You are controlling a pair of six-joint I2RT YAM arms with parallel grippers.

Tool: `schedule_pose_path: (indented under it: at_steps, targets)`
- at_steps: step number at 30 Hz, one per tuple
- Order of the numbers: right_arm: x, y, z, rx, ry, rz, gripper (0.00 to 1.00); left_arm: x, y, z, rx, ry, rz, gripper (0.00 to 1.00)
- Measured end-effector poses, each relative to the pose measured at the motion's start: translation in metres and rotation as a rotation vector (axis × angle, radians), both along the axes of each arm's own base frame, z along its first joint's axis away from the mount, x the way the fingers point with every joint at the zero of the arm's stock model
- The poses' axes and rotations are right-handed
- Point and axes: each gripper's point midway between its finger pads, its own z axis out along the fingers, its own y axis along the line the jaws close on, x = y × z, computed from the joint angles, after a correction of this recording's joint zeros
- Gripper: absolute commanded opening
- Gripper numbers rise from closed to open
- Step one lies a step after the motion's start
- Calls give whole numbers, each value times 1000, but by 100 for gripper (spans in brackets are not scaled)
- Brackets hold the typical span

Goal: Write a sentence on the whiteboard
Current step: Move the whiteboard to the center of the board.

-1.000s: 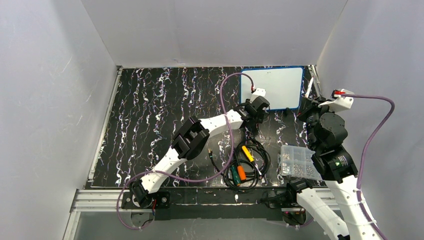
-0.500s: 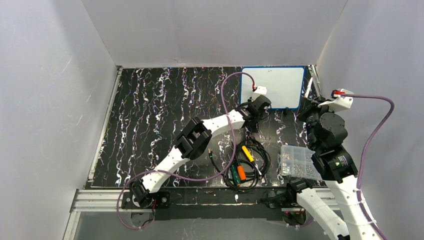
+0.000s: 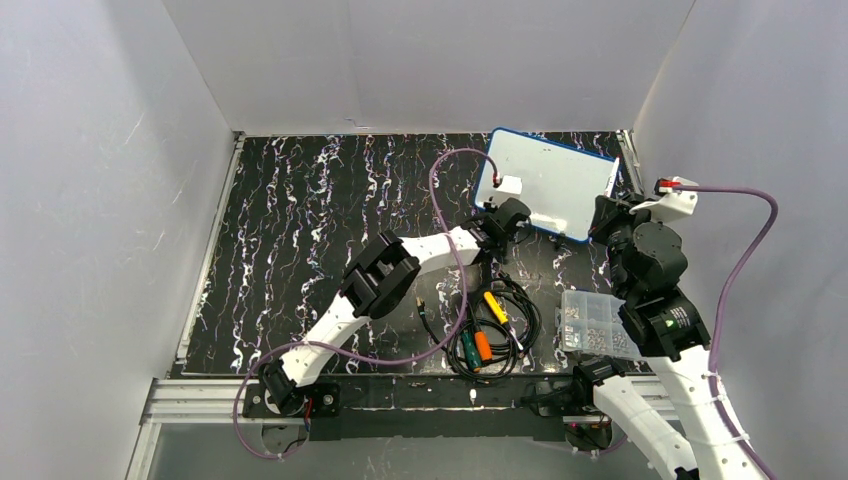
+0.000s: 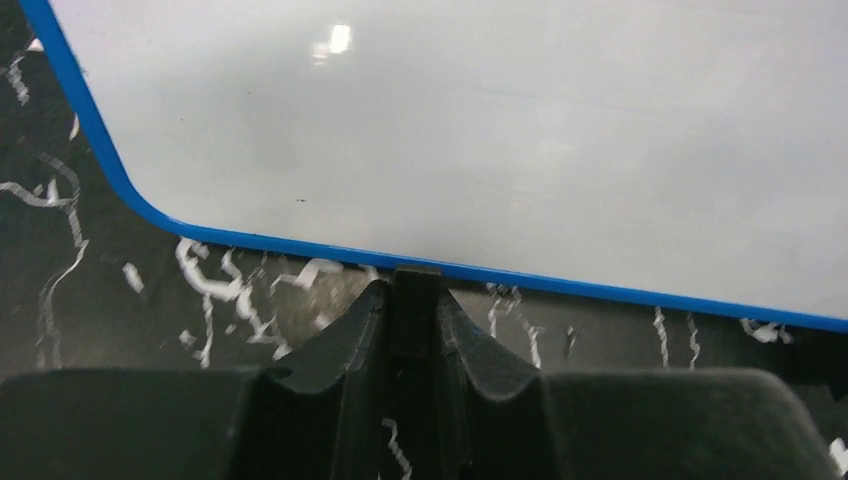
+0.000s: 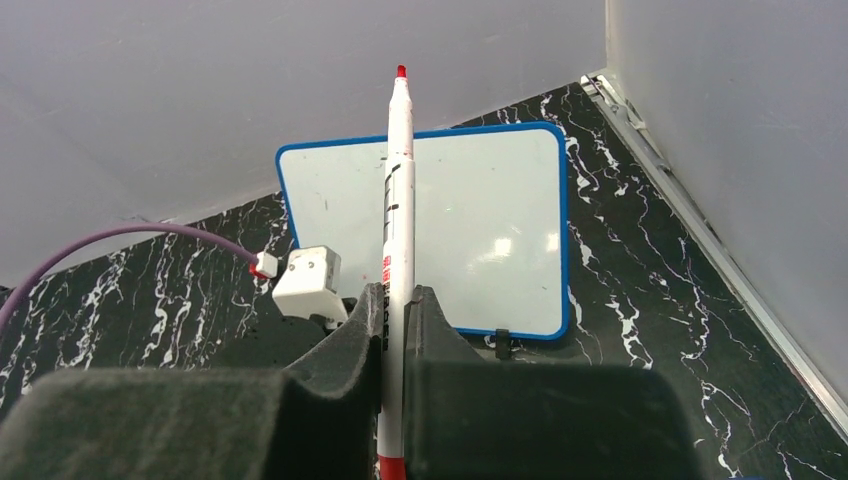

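Note:
The whiteboard (image 3: 560, 180) lies at the back right of the black marbled table, turned at a slant. Its white face is blank in the left wrist view (image 4: 500, 130) and the right wrist view (image 5: 480, 230); no sentence shows. My left gripper (image 3: 512, 212) is shut on a small black tab (image 4: 415, 300) at the board's blue near rim. My right gripper (image 3: 607, 215) sits off the board's right corner, shut on a white marker (image 5: 398, 200) whose bare red tip points up and away, off the board.
A clear plastic screw box (image 3: 597, 323) stands by the right arm. A coil of black cables with orange, green and yellow tools (image 3: 487, 330) lies at front centre. A second black tab (image 5: 502, 345) sits on the board's rim. White walls enclose the table.
The whiteboard has swung from square to slanted, its left end moving toward the back. My left gripper moved left and back with it. My right gripper shifted slightly left.

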Motion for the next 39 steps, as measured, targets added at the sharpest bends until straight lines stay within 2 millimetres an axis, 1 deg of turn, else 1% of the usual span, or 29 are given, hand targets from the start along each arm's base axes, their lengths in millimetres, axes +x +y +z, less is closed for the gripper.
schedule_pose_path:
  at_steps: [5, 10, 19, 22, 26, 30, 31, 33, 36, 39]
  targets:
    - [1, 2, -4, -3, 10, 8, 1, -18, 23, 1, 50, -11, 29, 0]
    - [2, 3, -5, -4, 13, 14, 1, -36, 42, 1, 86, -14, 60, 0]
    - [4, 9, -10, -3, 27, 42, 1, -86, 83, 0, 117, 32, 118, 0]
    - [5, 12, -11, 1, 33, 55, 1, -106, 93, 0, 136, 51, 132, 0]
    - [6, 16, -13, 10, 40, 73, 1, -133, 98, 0, 147, 70, 148, 0]
    - [7, 20, -15, 14, 48, 93, 1, -150, 105, -1, 148, 93, 164, 0]
    - [8, 22, -16, 13, 53, 98, 1, -153, 107, 0, 147, 99, 167, 3]
    - [9, 25, -20, 11, 67, 114, 1, -159, 113, 1, 148, 116, 173, 16]
    - [11, 32, -26, 9, 91, 145, 1, -167, 123, 5, 140, 139, 179, 33]
    - [11, 37, -33, 9, 115, 171, 1, -174, 132, 14, 122, 155, 179, 47]
